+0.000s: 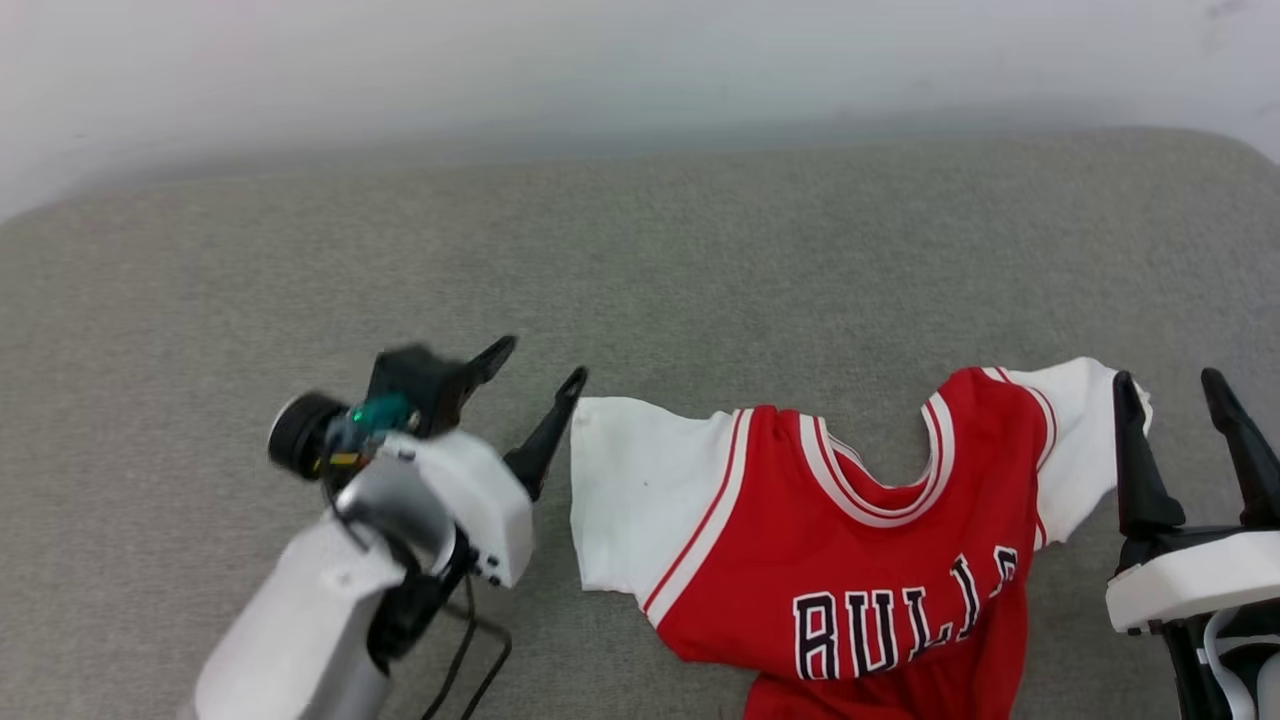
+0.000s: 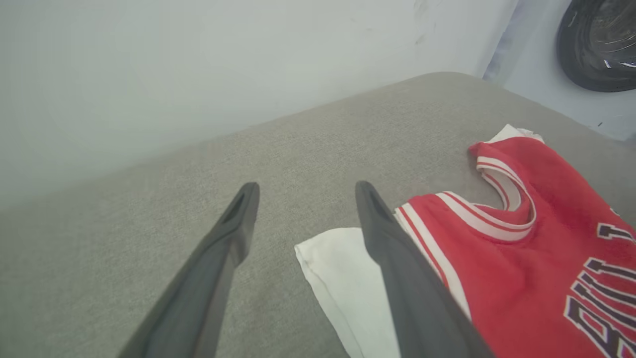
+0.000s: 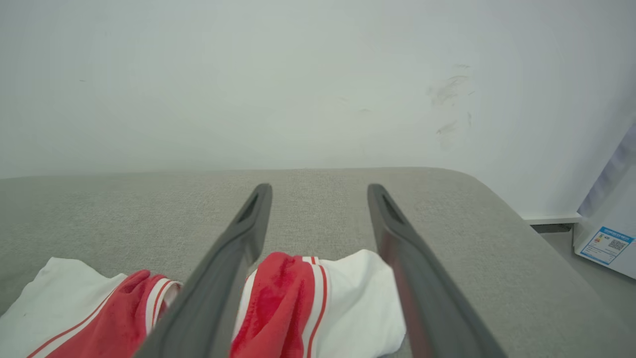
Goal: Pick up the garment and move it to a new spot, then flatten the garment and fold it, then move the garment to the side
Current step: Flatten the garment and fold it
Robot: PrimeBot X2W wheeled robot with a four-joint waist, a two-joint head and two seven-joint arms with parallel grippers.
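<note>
The garment (image 1: 860,560), a red jersey T-shirt with white sleeves and navy lettering, lies chest up on the grey cushioned surface (image 1: 640,260), its lower part cut off by the head view's bottom edge. My left gripper (image 1: 540,362) stands open just left of the garment's white right sleeve (image 1: 640,490); in the left wrist view that gripper (image 2: 303,189) has the sleeve (image 2: 343,278) under its right finger. My right gripper (image 1: 1170,385) is open at the left sleeve, and its wrist view shows the gripper (image 3: 320,191) above the garment's shoulder (image 3: 298,298). Neither holds anything.
A pale wall (image 1: 640,70) runs along the far edge of the cushioned surface. The surface's rounded right corner (image 3: 487,199) drops to the floor, where a white appliance with a label (image 3: 606,243) stands. A dark round object (image 2: 596,44) hangs beyond the corner.
</note>
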